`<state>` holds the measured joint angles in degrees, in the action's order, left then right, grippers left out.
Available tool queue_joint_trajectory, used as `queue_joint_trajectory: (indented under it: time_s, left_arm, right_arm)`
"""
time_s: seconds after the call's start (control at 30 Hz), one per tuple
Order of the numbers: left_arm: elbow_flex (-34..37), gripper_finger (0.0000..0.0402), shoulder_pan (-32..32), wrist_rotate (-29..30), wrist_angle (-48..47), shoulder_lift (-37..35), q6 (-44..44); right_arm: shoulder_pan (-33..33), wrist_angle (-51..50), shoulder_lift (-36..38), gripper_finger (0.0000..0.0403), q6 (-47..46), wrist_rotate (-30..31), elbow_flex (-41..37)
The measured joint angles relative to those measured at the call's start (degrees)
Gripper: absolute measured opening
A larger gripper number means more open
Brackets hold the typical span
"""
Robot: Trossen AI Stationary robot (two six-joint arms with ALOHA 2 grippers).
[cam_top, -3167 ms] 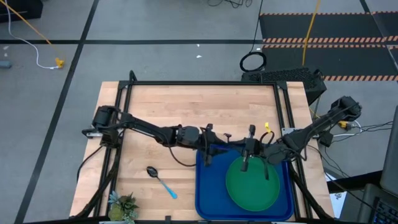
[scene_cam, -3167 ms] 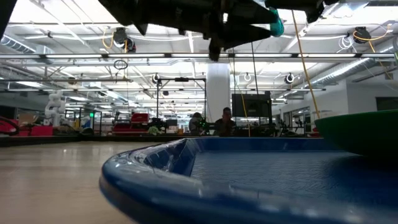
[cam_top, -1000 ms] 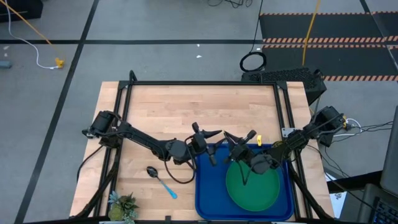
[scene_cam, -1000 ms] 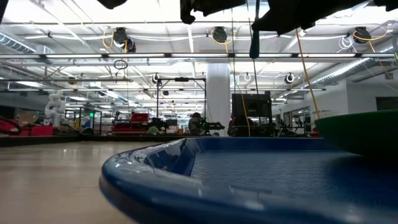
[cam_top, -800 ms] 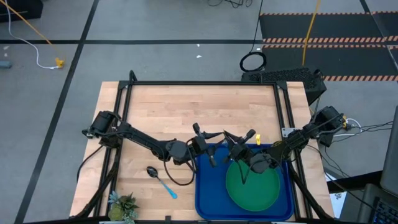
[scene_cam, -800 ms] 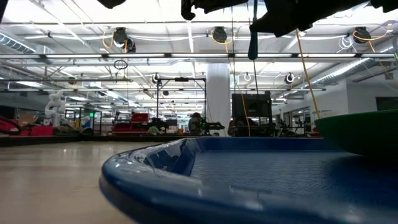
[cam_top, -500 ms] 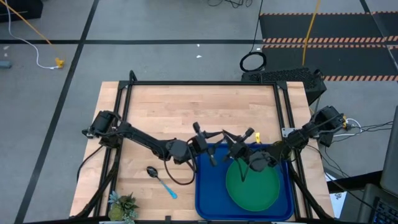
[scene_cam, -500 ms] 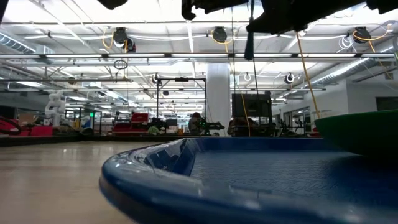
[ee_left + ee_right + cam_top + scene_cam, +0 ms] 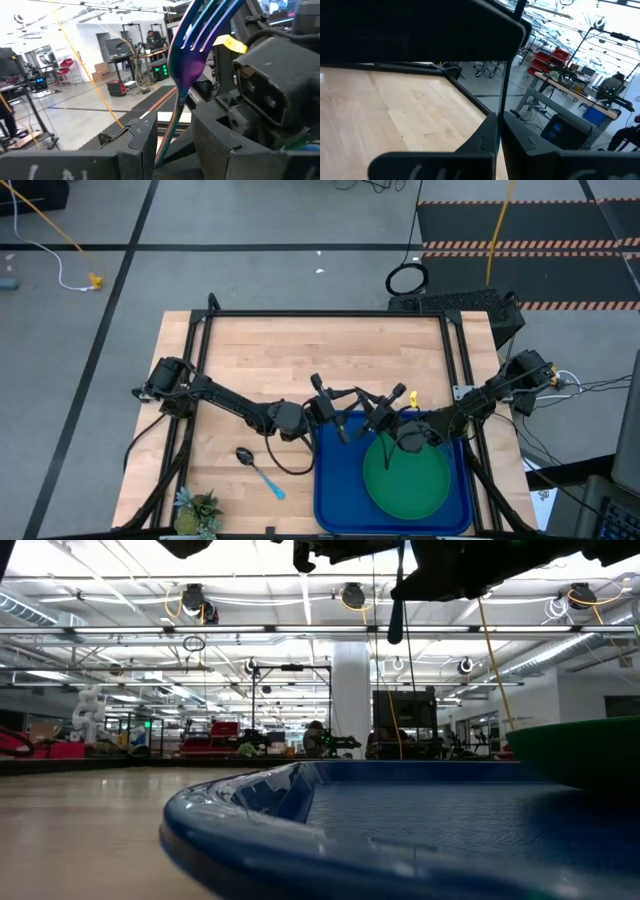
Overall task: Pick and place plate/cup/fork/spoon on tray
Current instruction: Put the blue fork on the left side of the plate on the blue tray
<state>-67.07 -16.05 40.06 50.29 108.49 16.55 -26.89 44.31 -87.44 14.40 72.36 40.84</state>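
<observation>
- The right gripper (image 9: 372, 412) hangs above the far edge of the tray (image 9: 335, 490), its fingers pinched on the fork (image 9: 192, 47); the right wrist view shows them pressed on a thin shaft.
- In the left wrist view the fork's tines point up just in front of the left gripper (image 9: 332, 402), whose fingers stand partly spread on either side of the fork's stem; whether they touch it cannot be told.
- The two grippers meet near the tray's far left corner.
- The plate (image 9: 408, 477) lies flat in the right part of the tray.
- The spoon (image 9: 258, 471) lies on the worktop (image 9: 300, 350) left of the tray, near a small plant (image 9: 198, 510).
</observation>
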Motion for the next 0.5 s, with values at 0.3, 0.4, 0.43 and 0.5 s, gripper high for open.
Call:
queue_joint_trajectory:
  time_s: [0.3, 0.4, 0.43, 0.5]
  left_arm:
    - [0.00, 0.0119, 0.28, 1.46, 0.08, -0.02, -0.11]
    - [0.00, 0.0119, 0.30, -0.08, -0.05, -0.02, 0.09]
    - [0.00, 0.0119, 0.42, -1.17, -0.30, -0.03, 0.09]
    - [0.00, 0.0119, 0.69, -3.23, -0.82, -0.04, 0.00]
  right_arm:
    - [-0.04, -0.41, 0.00, 0.0000, -0.01, 2.56, 0.00]
    - [-0.07, -0.49, 0.00, 0.0000, 0.14, 1.72, 0.00]
    - [-0.07, -0.74, 0.02, 0.0000, 0.14, 0.81, 0.00]
    - [-0.04, -1.04, 0.02, 0.0000, 0.16, -0.39, 0.00]
